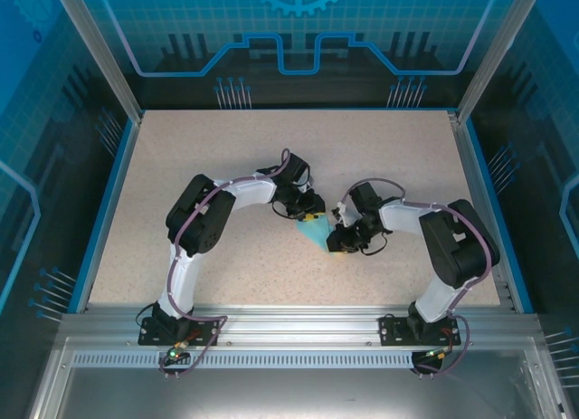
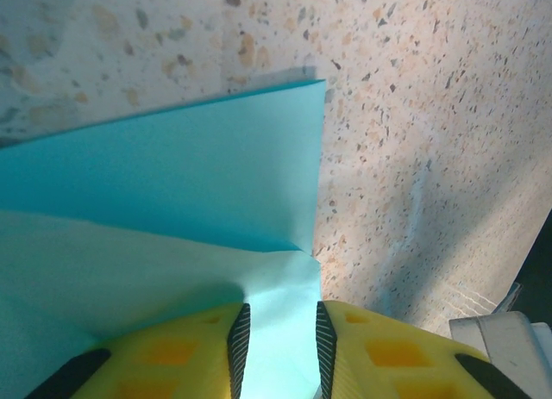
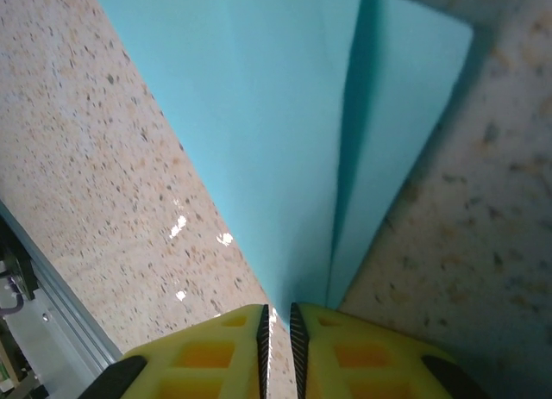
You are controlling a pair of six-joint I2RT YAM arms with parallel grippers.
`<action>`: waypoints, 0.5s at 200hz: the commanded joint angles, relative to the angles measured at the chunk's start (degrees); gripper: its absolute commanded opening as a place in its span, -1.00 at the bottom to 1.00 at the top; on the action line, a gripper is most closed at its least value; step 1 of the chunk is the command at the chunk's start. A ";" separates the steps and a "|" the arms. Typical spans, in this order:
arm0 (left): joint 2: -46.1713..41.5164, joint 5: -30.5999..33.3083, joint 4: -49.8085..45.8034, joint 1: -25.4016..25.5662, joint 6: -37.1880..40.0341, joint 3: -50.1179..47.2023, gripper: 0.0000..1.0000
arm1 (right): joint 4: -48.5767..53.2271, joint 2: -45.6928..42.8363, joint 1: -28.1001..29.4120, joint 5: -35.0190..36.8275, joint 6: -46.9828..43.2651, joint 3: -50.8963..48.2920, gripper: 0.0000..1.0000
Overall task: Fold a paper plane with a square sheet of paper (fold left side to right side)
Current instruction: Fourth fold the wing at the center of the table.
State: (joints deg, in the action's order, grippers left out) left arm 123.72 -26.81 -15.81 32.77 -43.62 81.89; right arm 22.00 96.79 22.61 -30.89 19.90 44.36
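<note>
I see the speckled table (image 1: 181,166) under both arms, the left arm (image 1: 194,224) and right arm (image 1: 452,242) bent inward toward each other. Between their tips lies the folded sheet of paper (image 1: 314,227), light blue and creased to a point. The right gripper (image 3: 279,339) is slightly open at that point, its yellow fingers (image 3: 207,356) almost meeting. The left gripper (image 2: 282,347) has paper between its slightly parted jaws; I cannot tell whether it grips.
</note>
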 commanded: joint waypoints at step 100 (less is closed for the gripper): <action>3.12 4.84 -3.40 0.12 -0.33 -1.99 -0.36 | 0.70 -7.10 -1.63 -4.74 4.52 2.88 -0.65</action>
State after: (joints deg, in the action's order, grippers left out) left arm 123.72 -26.83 -15.79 32.80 -43.62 81.89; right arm 28.82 88.49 21.04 -33.43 20.62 44.21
